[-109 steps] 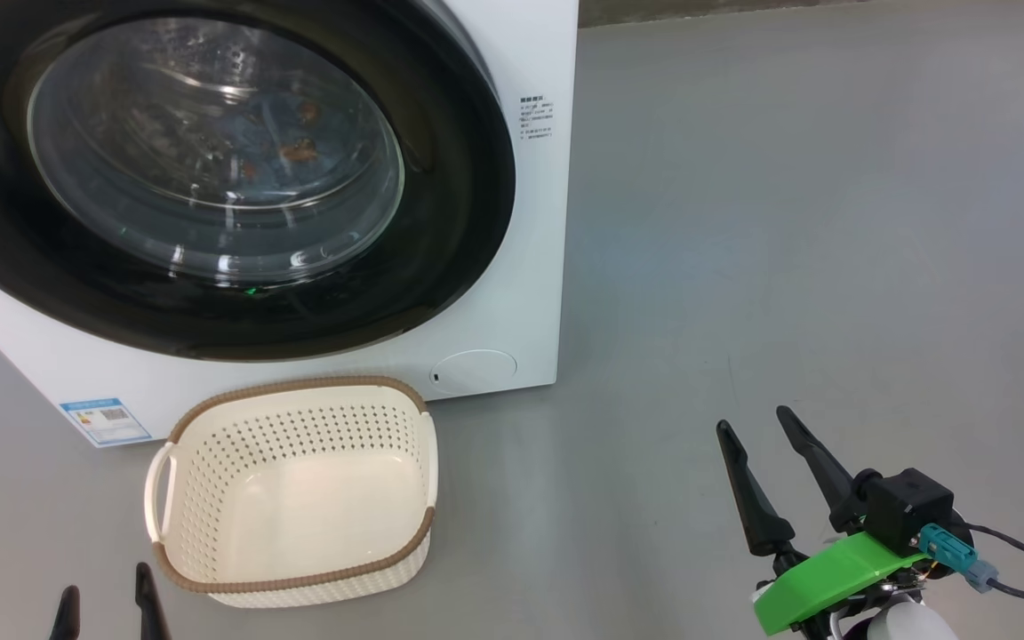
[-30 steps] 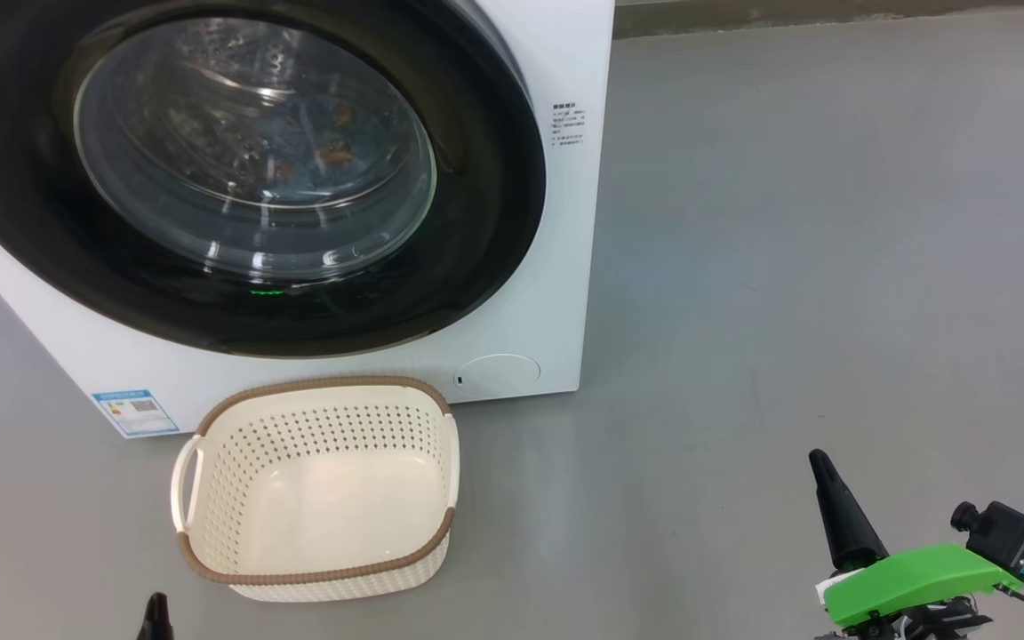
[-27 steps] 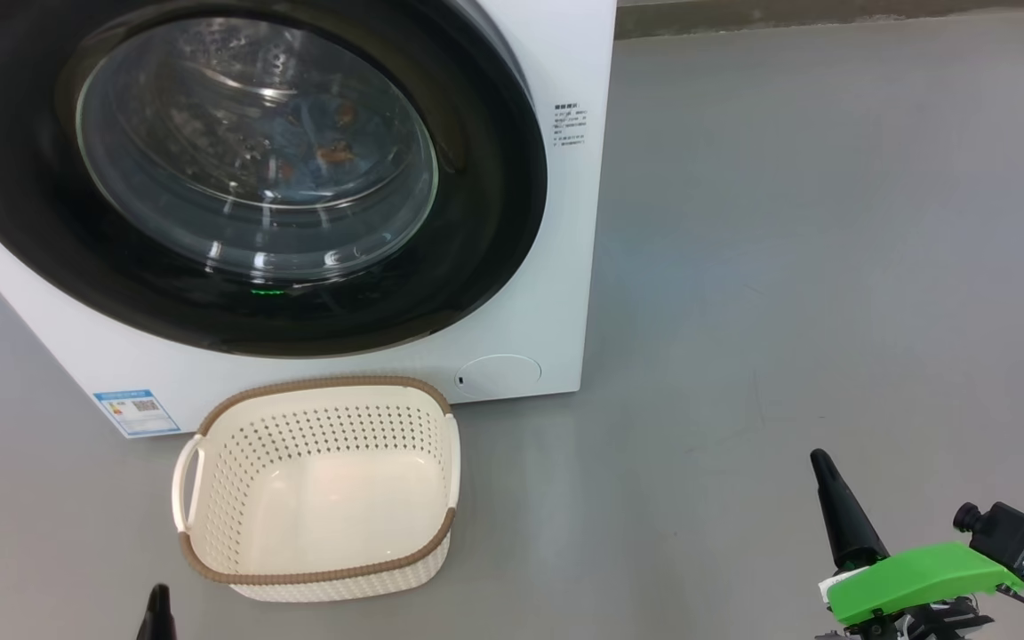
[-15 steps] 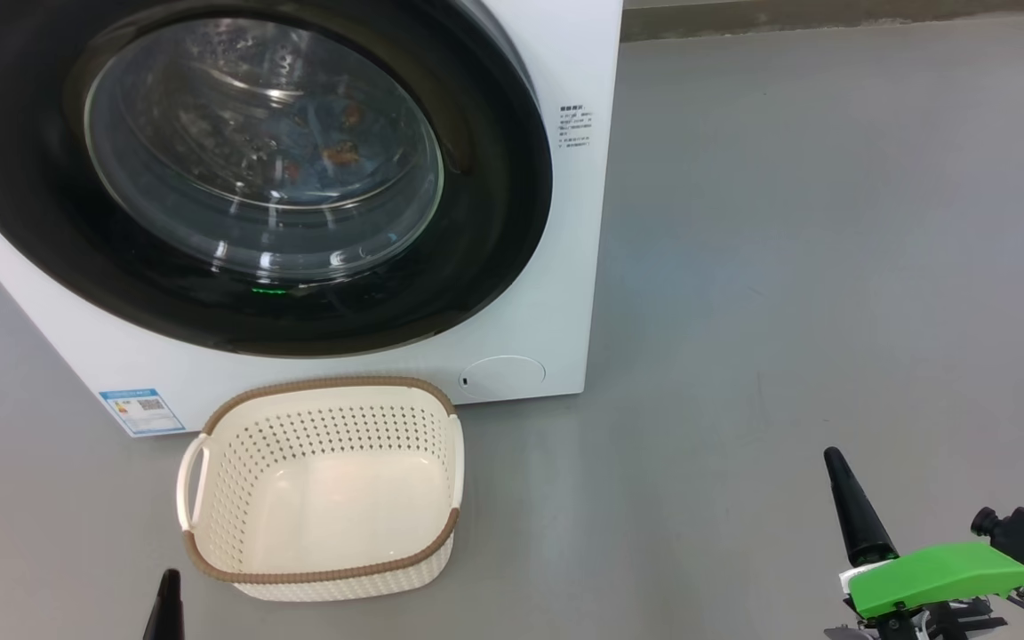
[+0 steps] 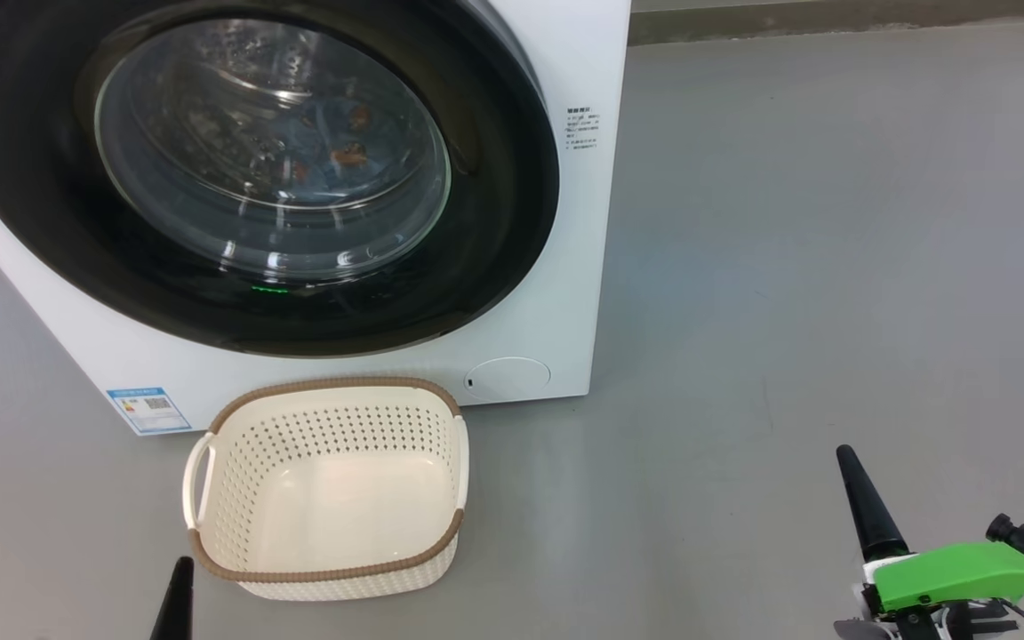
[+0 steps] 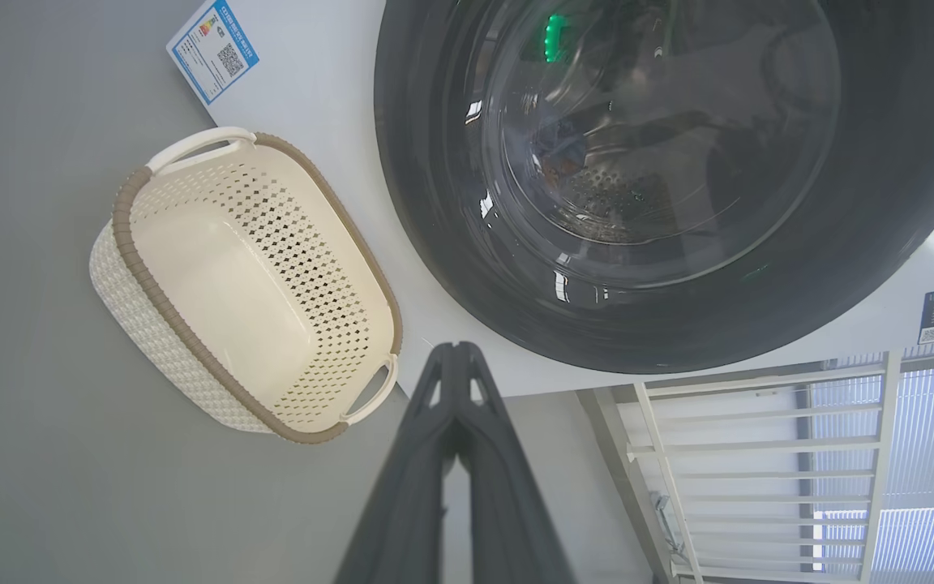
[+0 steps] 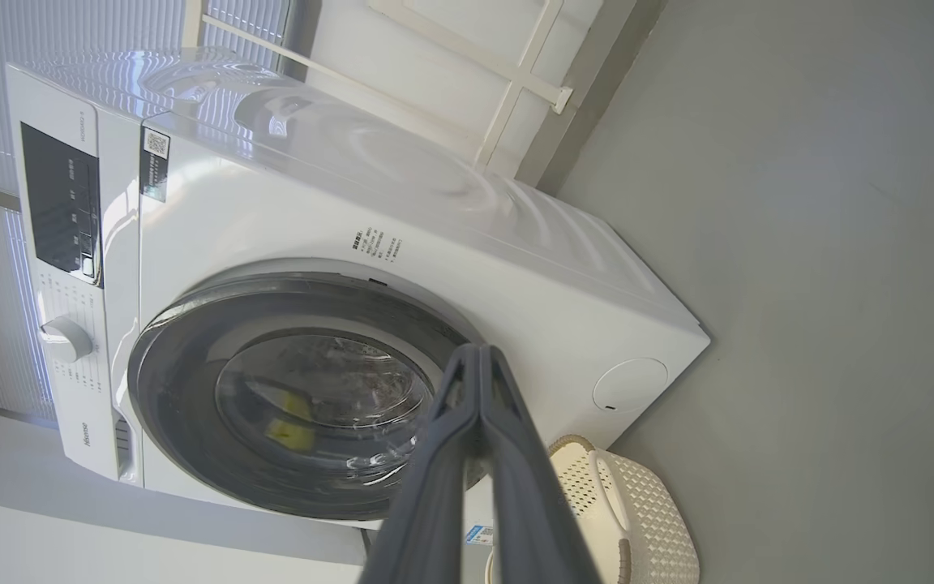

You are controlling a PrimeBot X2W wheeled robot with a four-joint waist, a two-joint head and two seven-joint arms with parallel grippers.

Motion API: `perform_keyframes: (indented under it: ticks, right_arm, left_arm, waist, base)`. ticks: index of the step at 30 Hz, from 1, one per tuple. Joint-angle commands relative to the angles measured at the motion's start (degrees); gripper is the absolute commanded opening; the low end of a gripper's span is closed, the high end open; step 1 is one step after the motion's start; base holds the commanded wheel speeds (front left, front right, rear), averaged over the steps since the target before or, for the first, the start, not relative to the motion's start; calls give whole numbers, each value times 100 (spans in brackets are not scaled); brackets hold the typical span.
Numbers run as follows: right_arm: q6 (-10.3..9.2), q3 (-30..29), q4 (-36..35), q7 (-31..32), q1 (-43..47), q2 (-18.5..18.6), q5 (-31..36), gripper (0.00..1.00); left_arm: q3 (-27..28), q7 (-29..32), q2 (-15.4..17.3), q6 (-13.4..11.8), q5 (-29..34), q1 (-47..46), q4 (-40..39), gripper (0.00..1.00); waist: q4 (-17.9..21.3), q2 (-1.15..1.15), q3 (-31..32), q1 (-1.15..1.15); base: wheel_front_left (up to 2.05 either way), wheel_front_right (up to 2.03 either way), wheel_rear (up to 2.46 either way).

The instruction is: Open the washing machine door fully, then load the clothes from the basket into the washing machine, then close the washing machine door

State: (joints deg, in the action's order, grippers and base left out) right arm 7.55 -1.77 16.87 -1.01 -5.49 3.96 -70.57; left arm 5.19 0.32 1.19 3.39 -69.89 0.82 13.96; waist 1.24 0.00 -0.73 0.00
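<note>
The white washing machine (image 5: 583,293) stands at the upper left with its round black-rimmed door (image 5: 494,258) closed flat against the front. Through the glass window I see light blue clothes (image 5: 334,133) with orange-brown prints lying in the drum. The cream basket (image 5: 331,569) sits on the floor just before the machine, with nothing in it. My left gripper (image 6: 457,354) is shut and holds nothing; its tip (image 5: 181,569) shows by the basket's front left corner. Far right of the basket, my right gripper (image 5: 848,458) is shut and holds nothing, fingertips (image 7: 477,352) pressed together.
Grey floor (image 5: 788,222) stretches wide to the right of the machine. A blue label (image 5: 149,409) and a round cap (image 5: 508,378) sit low on the washer's front. In the wrist views a white railing (image 6: 759,454) and blinds stand behind the machine.
The whole head picture has slid right, so the camera moved. Both grippers have shifted right in the picture; the right one went from open fingers to shut. Basket and door stay as they were.
</note>
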Motion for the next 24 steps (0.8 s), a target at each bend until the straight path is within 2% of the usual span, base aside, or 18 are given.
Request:
perform_keyframes:
  ticks: [1, 24]
  right_arm:
    - [-4, 35, -188, 55, -77, 38, -175, 0]
    - [-6, -218, -259, 452, -63, 6, -1600, 0]
  left_arm:
    - [122, 48, 135, 71, -152, -306, -98, 0]
    - [129, 434, 158, 301, -1562, -574, -24, 0]
  waist:
    - [-5, 0, 3, 0]
    - [-86, 0, 39, 0]
  base:
    - [0, 0, 0]
    - [0, 0, 0]
